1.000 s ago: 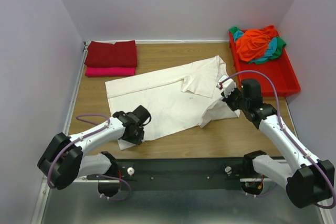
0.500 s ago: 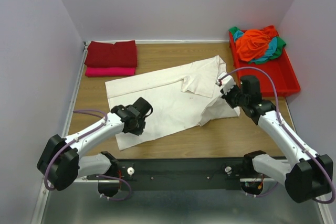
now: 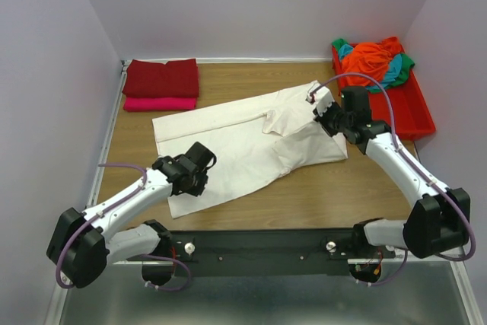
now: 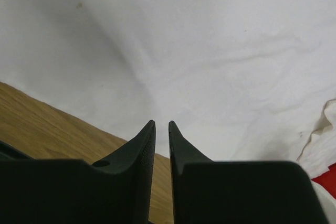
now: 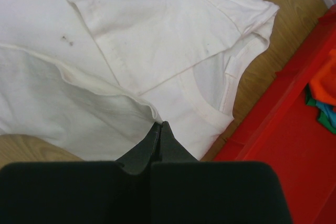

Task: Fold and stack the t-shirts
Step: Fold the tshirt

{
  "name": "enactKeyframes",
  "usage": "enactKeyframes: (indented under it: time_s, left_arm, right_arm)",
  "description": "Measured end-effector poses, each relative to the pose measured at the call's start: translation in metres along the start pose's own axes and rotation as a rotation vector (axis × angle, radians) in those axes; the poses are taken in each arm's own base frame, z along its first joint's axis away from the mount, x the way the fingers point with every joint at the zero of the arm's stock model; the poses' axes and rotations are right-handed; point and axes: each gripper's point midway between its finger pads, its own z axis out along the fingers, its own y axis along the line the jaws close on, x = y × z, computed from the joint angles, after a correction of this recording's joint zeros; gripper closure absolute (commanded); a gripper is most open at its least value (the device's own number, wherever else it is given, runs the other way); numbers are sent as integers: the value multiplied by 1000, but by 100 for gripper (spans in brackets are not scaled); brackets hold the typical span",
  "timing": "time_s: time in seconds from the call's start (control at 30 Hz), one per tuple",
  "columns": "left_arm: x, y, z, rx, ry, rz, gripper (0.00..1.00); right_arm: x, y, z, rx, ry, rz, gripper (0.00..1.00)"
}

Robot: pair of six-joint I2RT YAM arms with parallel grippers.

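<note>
The large cream-white t-shirt (image 3: 236, 138) lies spread across the middle of the table. My right gripper (image 3: 323, 117) hangs over its right side near the collar, shut on a folded edge of the cloth (image 5: 149, 109) that meets its fingertips (image 5: 160, 125). The neck opening (image 5: 207, 85) lies just beyond those tips. My left gripper (image 3: 196, 182) hovers over the shirt's near-left part. Its jaws stand a narrow gap apart, with white cloth (image 4: 210, 51) and bare wood showing between and beyond them. A folded dark red t-shirt (image 3: 160, 78) lies on a bright pink one (image 3: 160, 103) at the back left.
A rigid red tray (image 3: 417, 116) stands at the back right, right beside my right gripper, and shows in the right wrist view as the red tray (image 5: 283, 129). It holds a heap of orange (image 3: 373, 62), teal and green shirts. Walls close in the table on three sides.
My right gripper has carried the shirt's right edge back and leftward, laying that side over the body. My left gripper has shifted slightly farther onto the shirt and its jaws have narrowed.
</note>
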Motion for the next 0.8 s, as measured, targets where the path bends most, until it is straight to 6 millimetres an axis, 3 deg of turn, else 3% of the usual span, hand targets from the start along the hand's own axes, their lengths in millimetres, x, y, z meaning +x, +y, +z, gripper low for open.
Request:
enactKeyframes:
  time_s: [0.17, 0.33, 0.8]
  left_arm:
    - [1, 17, 8, -17, 13, 28, 63]
    - [4, 20, 7, 1, 39, 42, 52]
    - [9, 26, 0, 40, 91, 53, 45]
  right_arm:
    - [-16, -12, 4, 13, -19, -8, 99]
    - [-29, -22, 11, 21, -30, -11, 99]
    - [-37, -31, 26, 15, -23, -9, 99]
